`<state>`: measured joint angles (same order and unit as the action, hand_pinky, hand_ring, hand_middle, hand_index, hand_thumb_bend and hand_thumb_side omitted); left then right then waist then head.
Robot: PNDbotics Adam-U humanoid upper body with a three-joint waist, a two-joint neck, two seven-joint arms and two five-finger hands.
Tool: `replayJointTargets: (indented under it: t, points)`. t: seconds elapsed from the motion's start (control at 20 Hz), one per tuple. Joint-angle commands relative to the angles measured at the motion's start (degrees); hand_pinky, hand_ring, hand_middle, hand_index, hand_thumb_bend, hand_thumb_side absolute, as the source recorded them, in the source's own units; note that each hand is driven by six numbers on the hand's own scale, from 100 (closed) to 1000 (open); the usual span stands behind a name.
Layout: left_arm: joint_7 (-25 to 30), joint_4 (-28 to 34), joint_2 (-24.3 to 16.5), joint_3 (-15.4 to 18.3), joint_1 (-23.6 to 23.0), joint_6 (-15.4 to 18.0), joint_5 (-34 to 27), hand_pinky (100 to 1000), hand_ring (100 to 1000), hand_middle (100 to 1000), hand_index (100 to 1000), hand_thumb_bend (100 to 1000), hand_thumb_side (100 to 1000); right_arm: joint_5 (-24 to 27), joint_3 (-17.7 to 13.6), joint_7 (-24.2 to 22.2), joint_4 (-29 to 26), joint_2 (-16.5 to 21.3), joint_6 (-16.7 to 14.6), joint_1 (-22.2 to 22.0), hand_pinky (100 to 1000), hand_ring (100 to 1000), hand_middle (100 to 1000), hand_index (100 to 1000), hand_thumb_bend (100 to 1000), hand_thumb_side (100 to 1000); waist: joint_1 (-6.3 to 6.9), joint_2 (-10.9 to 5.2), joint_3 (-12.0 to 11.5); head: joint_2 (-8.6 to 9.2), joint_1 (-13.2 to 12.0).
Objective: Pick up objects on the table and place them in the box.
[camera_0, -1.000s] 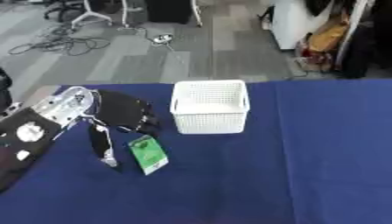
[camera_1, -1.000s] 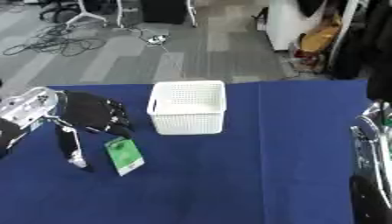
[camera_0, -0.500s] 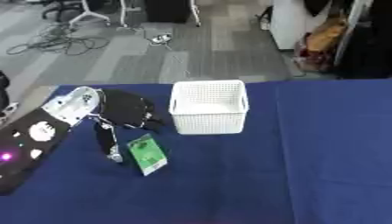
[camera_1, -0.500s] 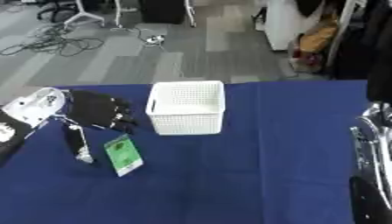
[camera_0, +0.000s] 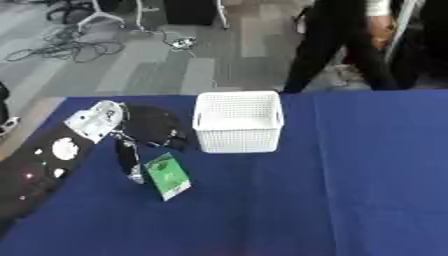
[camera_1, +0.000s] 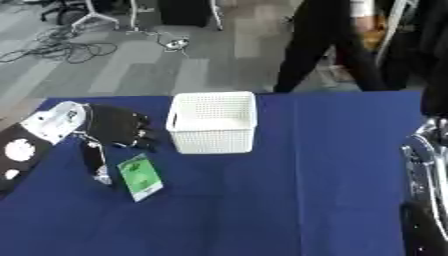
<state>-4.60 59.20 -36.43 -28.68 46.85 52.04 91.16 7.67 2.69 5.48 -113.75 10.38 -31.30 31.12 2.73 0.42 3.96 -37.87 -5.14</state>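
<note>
One green packet (camera_0: 168, 175) lies flat on the blue table (camera_0: 350, 175) just beside your left hand (camera_0: 149, 127), whose fingers hang relaxed and hold nothing, so pinch it next and carry it right into the white basket (camera_0: 238, 122).

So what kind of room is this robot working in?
Probably a lab or office workspace: a table with a blue cloth, grey flooring strewn with cables, and chair bases at the far edge.
</note>
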Motion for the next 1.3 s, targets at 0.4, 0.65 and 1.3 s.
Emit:
replayJointTargets:
  t: [0.4, 0.65, 1.3]
  points:
    - [-4.86, -3.96, 0.75, -0.55, 2.30, -0.07, 7.05, 832, 821, 870, 911, 524, 844, -0.10, 0.00, -0.20, -0.84, -0.51, 0.19, 1.59, 165, 201, 187, 374, 318, 959, 0.07, -0.34, 0.61, 0.95, -1.08]
    - [-7.14, -5.99, 1.40, -0.03, 2.22, -0.07, 9.81, 829, 820, 870, 910, 519, 851, -0.03, 0.04, -0.28, -0.84, -0.66, 0.17, 1.67, 165, 201, 188, 374, 318, 960, 0.04, -0.28, 0.72, 0.88, -1.18]
    - [-12.28, -9.15, 2.39, 0.83, 2.36, -0.07, 15.82, 827, 819, 869, 911, 513, 856, 0.03, 0.04, -0.45, -0.84, -0.69, 0.22, 1.66, 165, 200, 187, 375, 316, 962, -0.02, -0.27, 0.68, 0.87, -1.10]
